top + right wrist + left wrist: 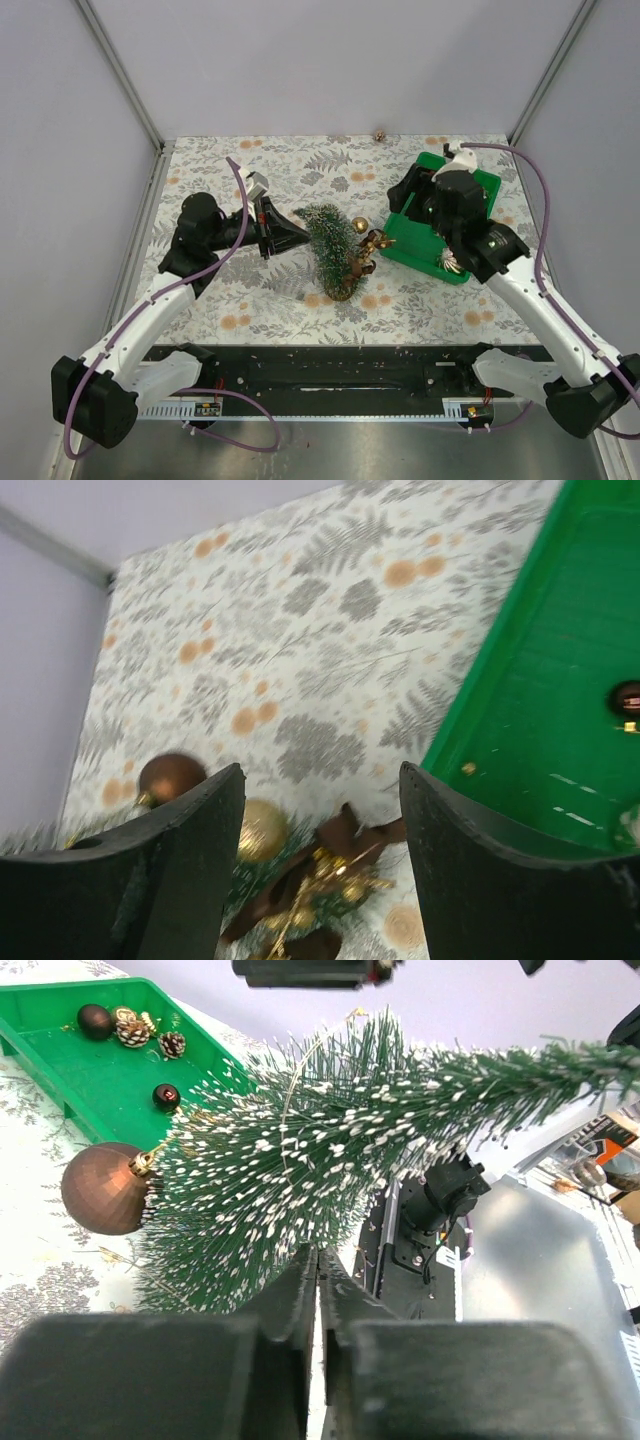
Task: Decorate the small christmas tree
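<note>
Our left gripper (318, 1260) is squeezed fully together with its tips poked into the frosted bristles of the small christmas tree (330, 245). The tree leans tilted mid-table on its wooden base, and we honestly can't tell if any bristles are pinched. A brown ball (103, 1188) sits against the tree's side, with a gold ball (262, 829) and a brown bow (335, 840) just beside it. Farther over, our right gripper (320, 860) hangs spread wide with nothing in it, by the green tray (540, 730).
</note>
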You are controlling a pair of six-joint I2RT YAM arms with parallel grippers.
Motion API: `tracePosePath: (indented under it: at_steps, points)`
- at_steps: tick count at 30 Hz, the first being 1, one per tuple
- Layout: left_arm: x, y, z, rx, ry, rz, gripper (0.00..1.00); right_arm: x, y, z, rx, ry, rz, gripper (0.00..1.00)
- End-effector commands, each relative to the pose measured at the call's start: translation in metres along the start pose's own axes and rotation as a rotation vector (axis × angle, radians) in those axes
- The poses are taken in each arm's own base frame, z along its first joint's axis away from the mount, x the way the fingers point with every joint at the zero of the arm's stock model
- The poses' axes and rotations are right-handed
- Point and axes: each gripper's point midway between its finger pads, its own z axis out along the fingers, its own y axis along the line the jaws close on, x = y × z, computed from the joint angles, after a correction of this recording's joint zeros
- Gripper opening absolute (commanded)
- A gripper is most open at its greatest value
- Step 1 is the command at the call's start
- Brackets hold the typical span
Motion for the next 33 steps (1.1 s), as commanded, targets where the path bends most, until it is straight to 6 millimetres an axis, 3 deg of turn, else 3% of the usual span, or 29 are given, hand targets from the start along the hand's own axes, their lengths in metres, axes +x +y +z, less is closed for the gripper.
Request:
tracePosePath:
  at_steps: [1,5,8,12,21,27,33]
  points:
    - [-0.008,-0.006,-0.007,-0.003,-0.029,0.061,0.14,-0.031,-0.044,0.009,0.169,-0.055,0.022,0.73]
    - [-0.005,-0.005,-0.009,-0.015,-0.028,0.062,0.30,-0.031,-0.085,0.021,0.286,-0.032,0.064,0.75]
    - [-0.006,-0.006,-0.010,-0.018,-0.021,0.065,0.38,-0.024,-0.101,0.030,0.311,0.001,0.091,0.75]
    - [-0.009,-0.007,-0.011,-0.023,-0.008,0.072,0.43,-0.016,-0.105,0.034,0.312,0.016,0.104,0.76]
    - [-0.009,-0.009,-0.013,-0.034,0.019,0.073,0.70,-0.022,-0.106,0.028,0.317,0.002,0.092,0.79]
    - [-0.004,-0.012,-0.016,-0.029,0.040,0.063,0.70,-0.026,-0.110,0.024,0.335,-0.007,0.088,0.80]
    - [-0.003,-0.012,-0.016,-0.026,0.047,0.071,0.70,-0.023,-0.137,0.029,0.406,0.009,0.110,0.81]
